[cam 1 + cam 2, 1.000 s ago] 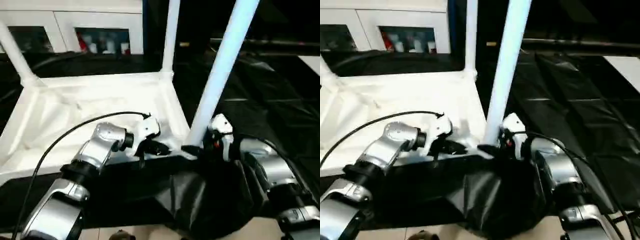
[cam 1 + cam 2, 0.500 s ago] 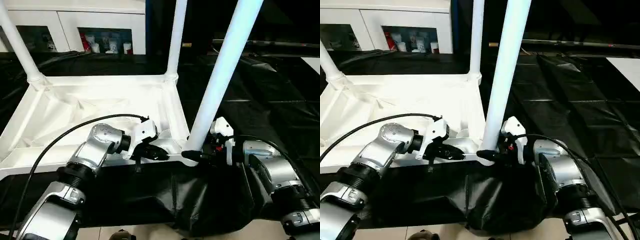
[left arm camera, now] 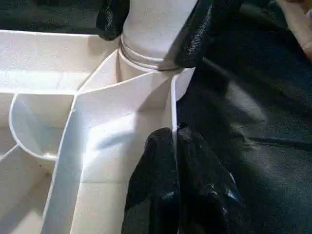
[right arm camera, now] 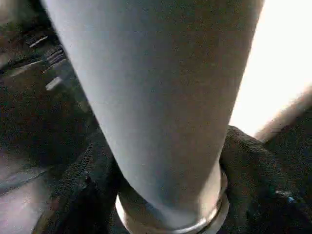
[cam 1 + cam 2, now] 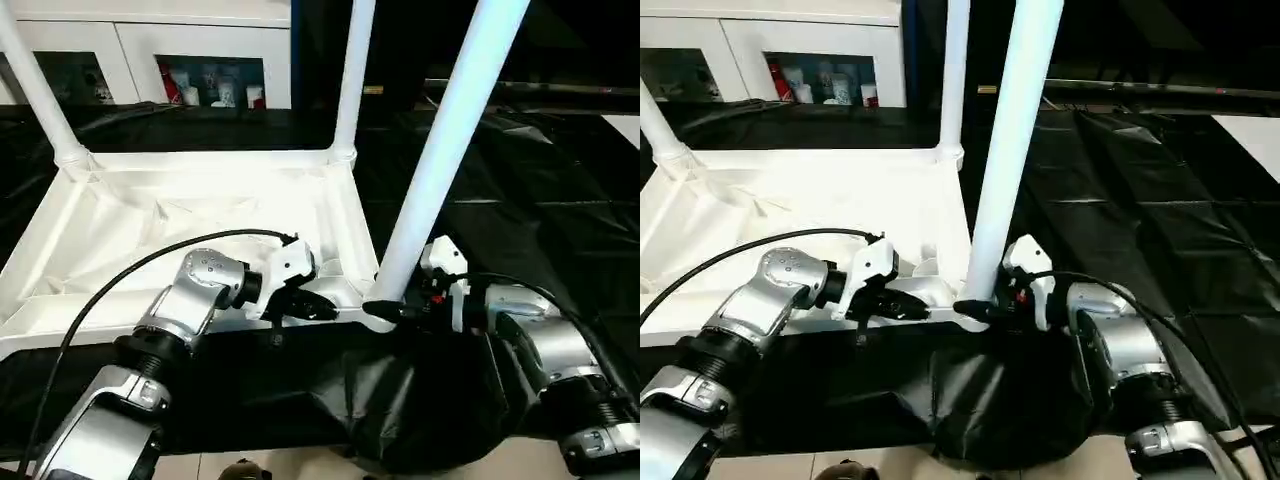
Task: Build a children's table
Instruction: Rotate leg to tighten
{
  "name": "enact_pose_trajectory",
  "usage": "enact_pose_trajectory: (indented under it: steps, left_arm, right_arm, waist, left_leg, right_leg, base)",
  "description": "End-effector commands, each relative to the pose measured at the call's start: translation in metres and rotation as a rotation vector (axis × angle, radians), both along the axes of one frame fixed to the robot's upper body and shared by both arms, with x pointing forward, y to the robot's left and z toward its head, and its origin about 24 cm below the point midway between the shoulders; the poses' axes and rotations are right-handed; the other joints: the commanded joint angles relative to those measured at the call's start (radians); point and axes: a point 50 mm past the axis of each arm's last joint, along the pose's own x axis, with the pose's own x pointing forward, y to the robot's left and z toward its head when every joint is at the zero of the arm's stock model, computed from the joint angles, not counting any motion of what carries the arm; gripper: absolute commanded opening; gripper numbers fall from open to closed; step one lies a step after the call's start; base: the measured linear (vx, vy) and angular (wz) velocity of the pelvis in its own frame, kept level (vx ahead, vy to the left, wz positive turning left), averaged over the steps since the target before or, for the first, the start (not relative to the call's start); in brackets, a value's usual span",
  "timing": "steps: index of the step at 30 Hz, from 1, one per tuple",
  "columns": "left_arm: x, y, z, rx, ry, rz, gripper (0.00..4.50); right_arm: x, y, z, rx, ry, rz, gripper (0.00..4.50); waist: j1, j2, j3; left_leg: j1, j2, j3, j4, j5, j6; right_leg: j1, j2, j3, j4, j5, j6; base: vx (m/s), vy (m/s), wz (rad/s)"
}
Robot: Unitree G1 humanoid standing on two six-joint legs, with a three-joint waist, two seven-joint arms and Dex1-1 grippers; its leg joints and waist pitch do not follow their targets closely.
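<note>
Left gripper [image 5: 318,306] clamps the upturned table's rim [image 5: 345,215], steadying it as right gripper [image 5: 392,310] grasps a leg [image 5: 430,170] at its socket.

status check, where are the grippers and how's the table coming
Left gripper shut on table top rim. Right gripper around base of near leg at its corner socket. Three legs up. Nothing in the way.

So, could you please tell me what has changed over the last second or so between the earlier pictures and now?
Very little has changed. The head camera tilted early on, so the whole view shifted; the things themselves moved only a little. The right end effector still clasps the base of the near leg at its corner socket, and the left end effector stays shut on the table top's rim. The two far legs remain standing in the upturned top.
</note>
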Motion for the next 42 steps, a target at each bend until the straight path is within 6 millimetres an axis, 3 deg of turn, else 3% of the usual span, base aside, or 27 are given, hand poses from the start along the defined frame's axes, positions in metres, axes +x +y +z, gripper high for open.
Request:
enact_pose_trajectory:
  steps: [1,3,8,11,14,16,18,20,24,28,30,32,35,42]
  left_arm:
    - [0.006,-0.018,0.004,-0.043,-0.035,0.062,0.00]
    - [0.013,-0.028,0.003,-0.040,-0.065,0.151,0.00]
    - [0.020,-0.054,0.001,-0.054,-0.081,0.282,0.00]
    - [0.018,-0.077,0.001,-0.069,-0.100,0.310,0.00]
    - [0.019,-0.084,0.003,-0.091,-0.130,0.314,0.00]
    - [0.019,-0.084,0.004,-0.091,-0.132,0.306,0.00]
    - [0.020,-0.081,0.005,-0.082,-0.143,0.283,0.00]
    - [0.021,-0.076,0.005,-0.073,-0.138,0.276,0.00]
    - [0.021,-0.066,0.004,-0.060,-0.124,0.249,0.00]
    - [0.019,-0.049,0.004,-0.047,-0.106,0.181,0.00]
    - [0.016,-0.039,0.005,-0.052,-0.095,0.118,0.00]
    - [0.012,-0.034,0.006,-0.059,-0.087,0.065,0.00]
    - [0.005,-0.022,0.007,-0.057,-0.040,-0.028,0.00]
    - [-0.002,-0.010,0.007,-0.051,0.015,-0.105,0.00]
  right_arm:
    - [0.005,0.004,-0.010,-0.026,0.012,-0.125,2.58]
    - [0.013,0.008,-0.018,-0.012,0.045,-0.305,2.57]
    - [0.024,0.022,-0.027,-0.007,0.102,-0.567,2.57]
    - [0.030,0.043,-0.025,-0.004,0.095,-0.606,2.57]
    - [0.033,0.053,-0.021,0.020,0.084,-0.593,2.57]
    - [0.033,0.053,-0.019,0.023,0.074,-0.590,2.57]
    - [0.035,0.054,-0.015,0.045,0.059,-0.578,3.13]
    - [0.035,0.053,-0.012,0.064,0.050,-0.544,3.13]
    - [0.032,0.048,-0.006,0.086,0.032,-0.433,3.58]
    - [0.021,0.036,0.003,0.063,-0.008,-0.221,3.63]
    - [0.013,0.027,0.005,0.040,-0.017,-0.116,3.63]
    - [0.007,0.022,0.006,0.023,-0.020,-0.049,3.63]
    - [-0.004,0.013,0.007,-0.028,-0.024,0.085,3.63]
    - [-0.011,0.008,0.013,-0.026,-0.017,0.166,3.63]
  waist:
    - [-0.005,-0.009,-0.059]
    - [-0.014,-0.007,-0.057]
    - [-0.025,-0.003,-0.057]
    - [-0.024,0.004,-0.056]
    - [-0.024,-0.001,-0.058]
    - [-0.022,0.003,-0.058]
    - [-0.022,0.003,-0.058]
    - [-0.022,0.005,-0.058]
    - [-0.023,0.005,-0.059]
    - [-0.017,0.002,-0.059]
    - [-0.016,0.007,-0.058]
    - [-0.015,0.007,-0.060]
    - [-0.013,0.015,-0.061]
    - [-0.009,0.017,-0.061]
  left_leg:
    - [0.015,0.077,-0.038,-0.074,-0.179,0.038]
    - [0.022,0.078,-0.042,-0.077,-0.219,0.011]
    - [0.023,0.074,-0.043,-0.078,-0.238,-0.003]
    - [0.021,0.075,-0.042,-0.079,-0.236,0.000]
    - [0.023,0.071,-0.039,-0.077,-0.236,0.020]
    - [0.019,0.072,-0.040,-0.079,-0.226,0.028]
    - [0.019,0.072,-0.040,-0.079,-0.233,0.028]
    - [0.020,0.074,-0.041,-0.081,-0.244,0.025]
    - [0.015,0.075,-0.042,-0.081,-0.235,0.032]
    - [0.010,0.073,-0.039,-0.078,-0.194,0.065]
    - [0.009,0.076,-0.040,-0.078,-0.184,0.077]
    - [0.011,0.078,-0.038,-0.076,-0.190,0.075]
    - [0.012,0.082,-0.037,-0.076,-0.196,0.067]
    - [0.013,0.085,-0.037,-0.078,-0.206,0.053]
  right_leg:
    - [0.044,-0.096,0.070,-0.072,-0.333,-0.179]
    - [0.042,-0.096,0.070,-0.080,-0.386,-0.160]
    - [0.040,-0.095,0.071,-0.084,-0.397,-0.155]
    - [0.041,-0.095,0.072,-0.082,-0.359,-0.159]
    - [0.042,-0.093,0.073,-0.085,-0.354,-0.153]
    - [0.044,-0.092,0.072,-0.084,-0.348,-0.149]
    - [0.044,-0.093,0.072,-0.085,-0.358,-0.146]
    - [0.043,-0.094,0.072,-0.087,-0.373,-0.145]
    - [0.047,-0.094,0.072,-0.082,-0.341,-0.151]
    - [0.054,-0.093,0.071,-0.076,-0.277,-0.168]
    - [0.054,-0.094,0.071,-0.074,-0.267,-0.175]
    - [0.053,-0.093,0.071,-0.072,-0.268,-0.178]
    - [0.052,-0.091,0.071,-0.067,-0.253,-0.196]
    - [0.052,-0.093,0.072,-0.064,-0.244,-0.219]
  base:
    - [0.000,0.000,0.00]
    - [0.000,0.000,0.00]
    - [0.000,0.000,0.00]
    - [0.000,0.000,0.00]
    - [0.000,0.000,0.00]
    - [0.000,0.000,0.00]
    - [0.000,0.000,0.00]
    - [0.000,0.000,0.00]
    - [0.000,0.000,0.00]
    - [0.000,0.000,0.00]
    - [0.000,0.000,0.00]
    - [0.000,0.000,0.00]
    - [0.000,0.000,0.00]
    - [0.000,0.000,0.00]
